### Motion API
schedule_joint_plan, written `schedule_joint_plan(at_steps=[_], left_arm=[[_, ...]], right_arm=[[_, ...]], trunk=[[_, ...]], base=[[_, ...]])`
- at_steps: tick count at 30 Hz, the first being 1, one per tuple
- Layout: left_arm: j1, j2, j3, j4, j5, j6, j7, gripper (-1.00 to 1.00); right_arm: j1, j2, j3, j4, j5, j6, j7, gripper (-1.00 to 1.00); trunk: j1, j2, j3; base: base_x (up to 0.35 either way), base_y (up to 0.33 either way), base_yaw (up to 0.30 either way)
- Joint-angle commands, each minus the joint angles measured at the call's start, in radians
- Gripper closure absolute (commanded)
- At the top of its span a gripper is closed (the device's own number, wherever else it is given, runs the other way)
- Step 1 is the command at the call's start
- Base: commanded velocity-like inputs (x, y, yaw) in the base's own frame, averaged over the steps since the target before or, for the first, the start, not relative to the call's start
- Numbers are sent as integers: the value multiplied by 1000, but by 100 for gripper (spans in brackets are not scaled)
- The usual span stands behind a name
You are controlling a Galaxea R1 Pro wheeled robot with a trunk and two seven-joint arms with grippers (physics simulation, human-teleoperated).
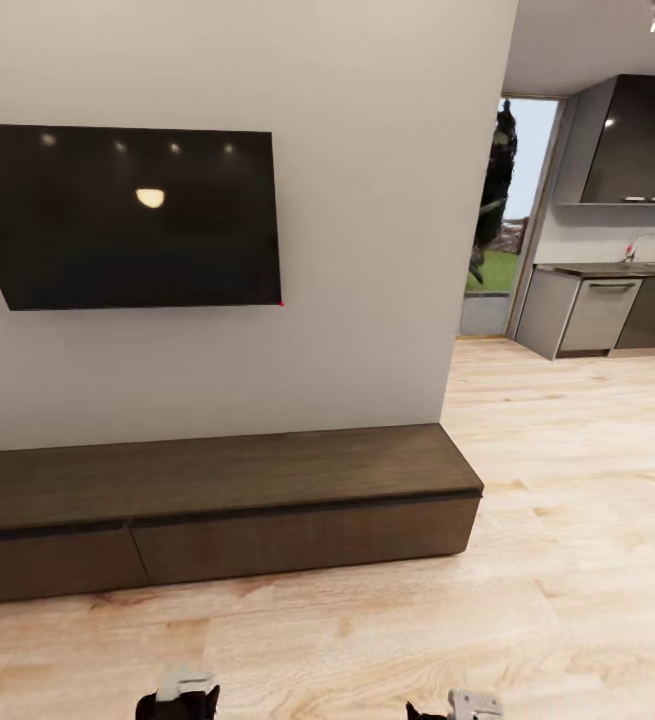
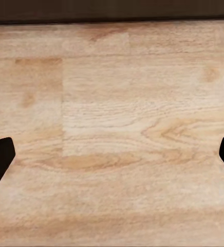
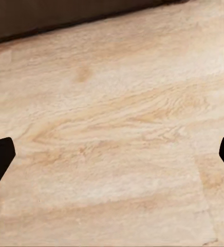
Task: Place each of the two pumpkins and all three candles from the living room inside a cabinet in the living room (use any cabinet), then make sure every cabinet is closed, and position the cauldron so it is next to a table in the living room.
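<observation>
Closed cabinet (image 1: 217, 500) under TV (image 1: 127, 215); plank floor (image 1: 567, 520), seemingly bare.

Home living room, wall TV (image 1: 127, 215), low cabinet (image 1: 217, 510), plank floor (image 1: 567, 500)

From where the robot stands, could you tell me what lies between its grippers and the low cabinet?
Bare wood plank floor: the head view shows nothing between the cabinet and either gripper.
</observation>
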Motion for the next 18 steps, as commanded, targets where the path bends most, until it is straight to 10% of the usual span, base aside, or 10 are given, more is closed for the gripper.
schedule_joint_plan(at_steps=[1,4,7,18], left_arm=[[-1,2,1,-89,9,116,-2,-100],[-8,10,6,-333,33,458,-28,-100],[-29,29,6,-508,69,630,-92,-100],[-93,43,5,-507,145,809,-152,-100]], right_arm=[[-2,1,0,-50,-81,40,-4,-100],[-44,-2,-3,-131,-333,109,-6,-100],[-97,-6,-4,-141,-549,123,-8,-100],[-159,1,-4,-36,-691,-113,-7,-100]], trunk=[[0,0,-1],[0,0,-1],[0,0,-1],[0,0,-1]], base=[[0,0,24],[0,0,10],[0,0,3],[0,0,0]])
